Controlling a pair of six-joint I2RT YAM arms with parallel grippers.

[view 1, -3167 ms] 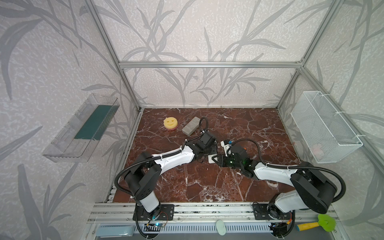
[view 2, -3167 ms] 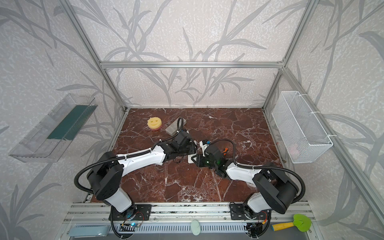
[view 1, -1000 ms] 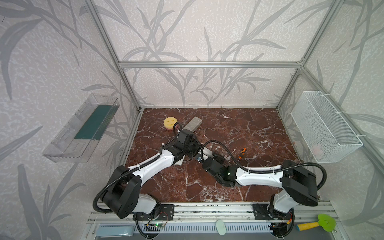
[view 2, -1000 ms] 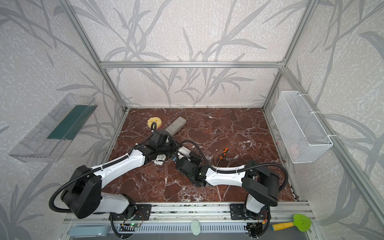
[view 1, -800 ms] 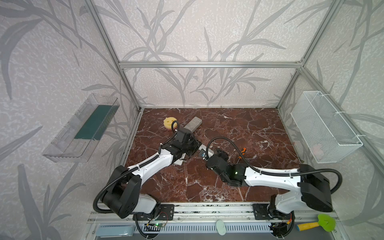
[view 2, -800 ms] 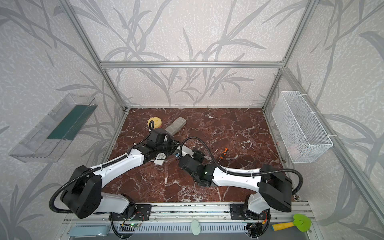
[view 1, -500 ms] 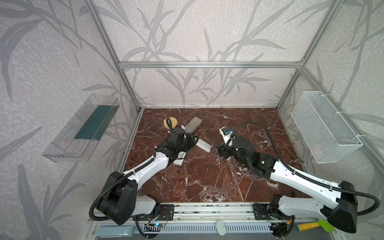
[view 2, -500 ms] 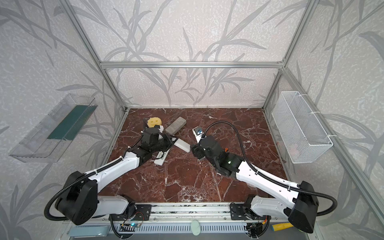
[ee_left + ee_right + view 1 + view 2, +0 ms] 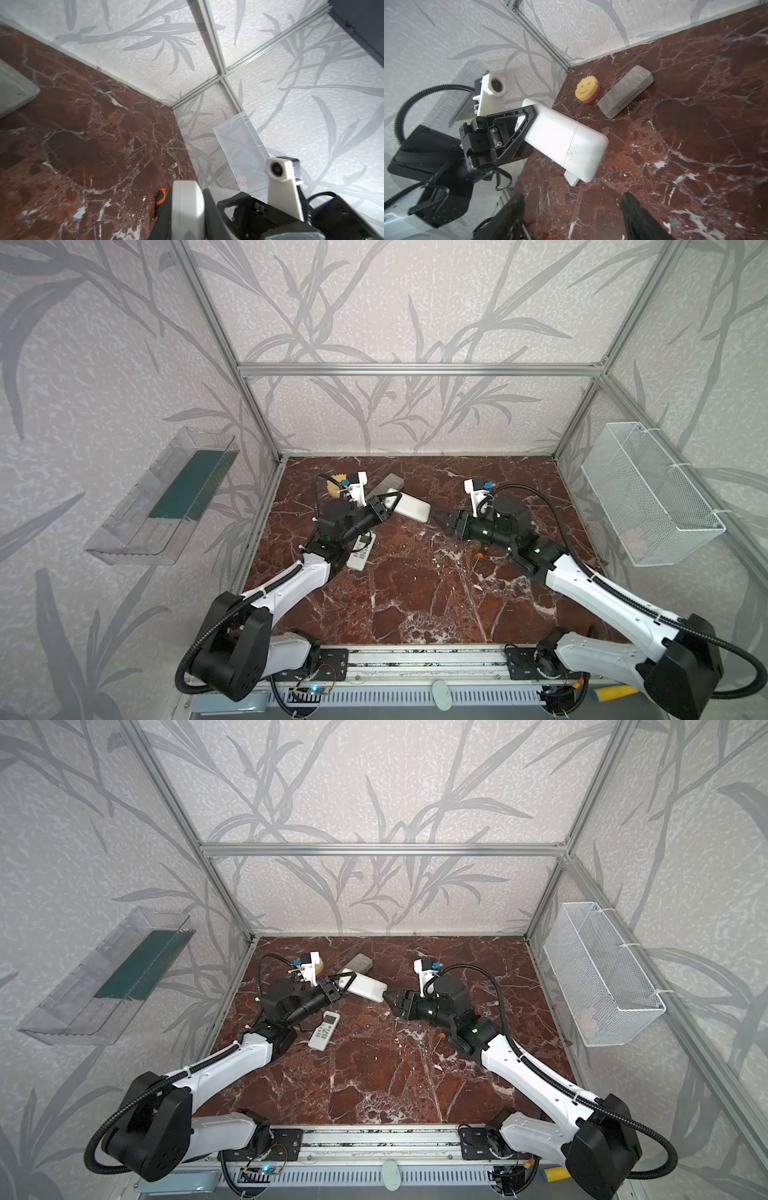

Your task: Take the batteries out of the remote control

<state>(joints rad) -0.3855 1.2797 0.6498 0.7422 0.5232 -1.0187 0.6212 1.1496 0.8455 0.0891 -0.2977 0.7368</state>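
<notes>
My left gripper (image 9: 388, 503) (image 9: 341, 983) is shut on one end of a large white remote control (image 9: 411, 509) (image 9: 365, 988), which it holds off the floor with its free end toward the middle. The right wrist view shows the remote's (image 9: 564, 141) plain back with a seam across it, the left gripper (image 9: 529, 118) clamped on it. In the left wrist view the remote (image 9: 187, 209) fills the shut jaws. My right gripper (image 9: 440, 517) (image 9: 391, 997) (image 9: 571, 218) stands open, facing the remote's free end, a short gap away. The batteries are hidden.
On the floor lie a small white remote with a display (image 9: 361, 552) (image 9: 325, 1031), a grey case (image 9: 389, 483) (image 9: 626, 93), a yellow smiley sponge (image 9: 586, 88) and a small orange-tipped tool (image 9: 481, 554) (image 9: 161, 194). A wire basket (image 9: 648, 497) hangs on the right wall, a clear shelf (image 9: 166, 497) on the left.
The right arm has risen near the centre, its open gripper now facing the remote. The left gripper has carried the white remote up and toward the back.
</notes>
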